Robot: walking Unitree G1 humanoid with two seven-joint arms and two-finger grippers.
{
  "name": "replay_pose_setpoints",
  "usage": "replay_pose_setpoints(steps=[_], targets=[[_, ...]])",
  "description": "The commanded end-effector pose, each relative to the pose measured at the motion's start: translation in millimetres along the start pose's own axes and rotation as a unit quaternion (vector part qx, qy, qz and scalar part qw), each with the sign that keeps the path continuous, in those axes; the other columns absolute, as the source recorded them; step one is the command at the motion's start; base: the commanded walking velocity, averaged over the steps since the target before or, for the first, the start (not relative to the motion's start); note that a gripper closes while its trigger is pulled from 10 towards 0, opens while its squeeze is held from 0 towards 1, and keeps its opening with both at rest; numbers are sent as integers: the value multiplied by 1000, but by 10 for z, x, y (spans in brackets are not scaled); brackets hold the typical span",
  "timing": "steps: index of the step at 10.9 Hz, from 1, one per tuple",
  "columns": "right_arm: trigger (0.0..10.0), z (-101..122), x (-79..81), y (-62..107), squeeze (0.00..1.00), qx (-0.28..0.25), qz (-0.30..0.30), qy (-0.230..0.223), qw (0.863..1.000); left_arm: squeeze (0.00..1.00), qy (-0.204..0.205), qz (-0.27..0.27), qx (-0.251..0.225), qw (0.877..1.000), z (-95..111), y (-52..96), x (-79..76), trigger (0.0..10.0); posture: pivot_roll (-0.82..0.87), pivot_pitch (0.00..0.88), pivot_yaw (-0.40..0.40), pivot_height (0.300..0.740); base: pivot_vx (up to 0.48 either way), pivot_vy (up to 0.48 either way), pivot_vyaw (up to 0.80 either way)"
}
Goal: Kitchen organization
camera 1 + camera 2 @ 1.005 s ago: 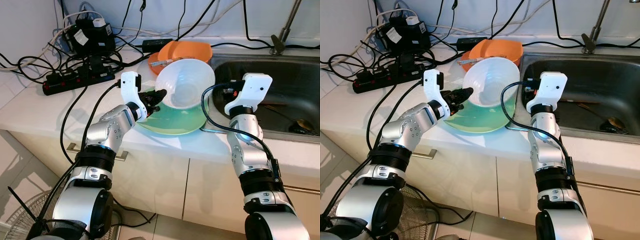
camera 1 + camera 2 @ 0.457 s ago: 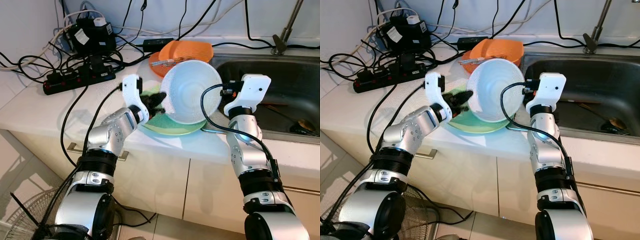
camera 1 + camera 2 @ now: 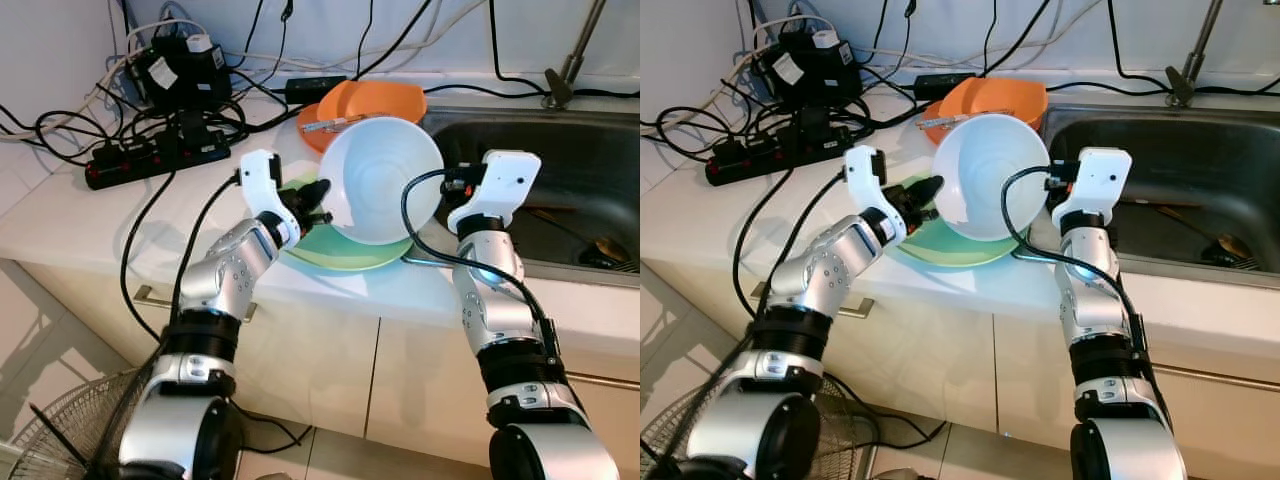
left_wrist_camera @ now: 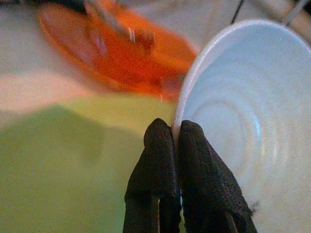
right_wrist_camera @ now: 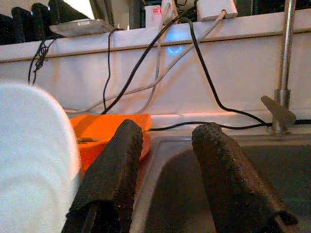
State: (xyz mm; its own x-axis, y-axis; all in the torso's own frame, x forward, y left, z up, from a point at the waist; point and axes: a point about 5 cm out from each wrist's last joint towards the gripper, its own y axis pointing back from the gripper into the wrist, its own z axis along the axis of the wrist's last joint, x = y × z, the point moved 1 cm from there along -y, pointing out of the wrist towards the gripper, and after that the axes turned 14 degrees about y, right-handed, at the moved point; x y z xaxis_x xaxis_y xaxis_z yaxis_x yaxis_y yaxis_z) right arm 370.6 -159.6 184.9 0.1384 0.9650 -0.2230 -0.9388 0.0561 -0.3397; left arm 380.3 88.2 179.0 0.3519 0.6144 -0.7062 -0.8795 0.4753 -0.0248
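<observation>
Left pincer (image 4: 176,145): clenching the thin rim of the white bowl (image 3: 385,180), holding it tipped on edge over the green plate (image 3: 340,250) near the bench's front edge, beside the sink (image 3: 580,170).
Right pincer (image 5: 165,145): spread wide, gripping nothing, hovering at the sink's rim.
Orange plate (image 3: 375,100): lying behind, towards the bench's back edge.
Risk, judged: bowl slipping or pivoting from so narrow a pinch, striking the plate or rolling into the sink.

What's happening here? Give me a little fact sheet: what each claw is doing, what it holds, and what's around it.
Left claw: shut on the rim of the white bowl
Bowl: tipped up on its side above the green plate
Right claw: open, holding nothing, beside the bowl at the sink edge
Behind the bowl: orange plate
Far left of the counter: power strip and tangled cables
</observation>
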Motion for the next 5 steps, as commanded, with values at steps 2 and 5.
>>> replay_pose_setpoints(steps=[2, 5], targets=[[10000, 59, -19, -61, 0, -6, -2, 6, 1000, 0, -19, -47, -122, 991, 406, 62, -244, 0, 78, 0, 106, 740, 0, 0, 0], [10000, 132, -141, -101, 714, -19, -21, -19, 999, 0, -15, -52, -194, 980, 536, 134, -336, 10000, 75, 0, 102, 740, 0, 0, 0]])
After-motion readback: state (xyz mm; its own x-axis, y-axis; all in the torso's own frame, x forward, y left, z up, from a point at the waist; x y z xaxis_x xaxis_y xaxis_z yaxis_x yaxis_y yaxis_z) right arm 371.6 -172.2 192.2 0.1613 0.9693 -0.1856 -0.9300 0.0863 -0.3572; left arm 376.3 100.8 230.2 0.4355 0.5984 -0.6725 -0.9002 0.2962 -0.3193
